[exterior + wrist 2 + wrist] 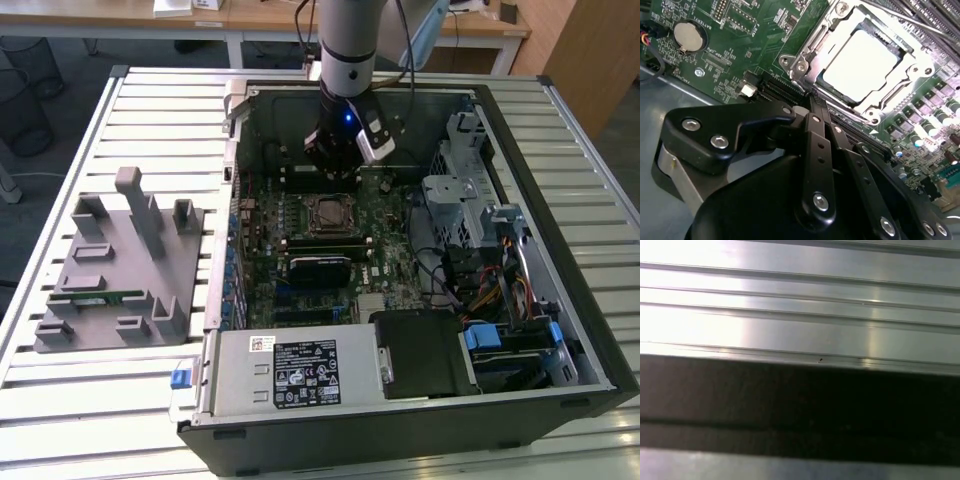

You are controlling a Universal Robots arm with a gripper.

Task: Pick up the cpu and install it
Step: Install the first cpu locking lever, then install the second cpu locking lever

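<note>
The cpu [862,60] is a pale silver square lying flat inside the metal socket frame [790,62] on the green motherboard; in the exterior view the cpu [330,213] sits mid-board in the open computer case. My gripper [335,168] hangs just above the board on the far side of the socket, clear of the chip. In the second wrist view my gripper [813,102] has its black fingers [817,150] drawn together to a point with nothing between them, the tip a short way from the socket's edge.
A grey plastic fixture [120,265] with a green memory stick [98,297] stands on the slatted table [800,305] at the exterior view's left. The case walls [235,130], a power supply [290,370], a drive cage [465,210] and cables surround the board. A coin battery [687,36] lies near the fingers.
</note>
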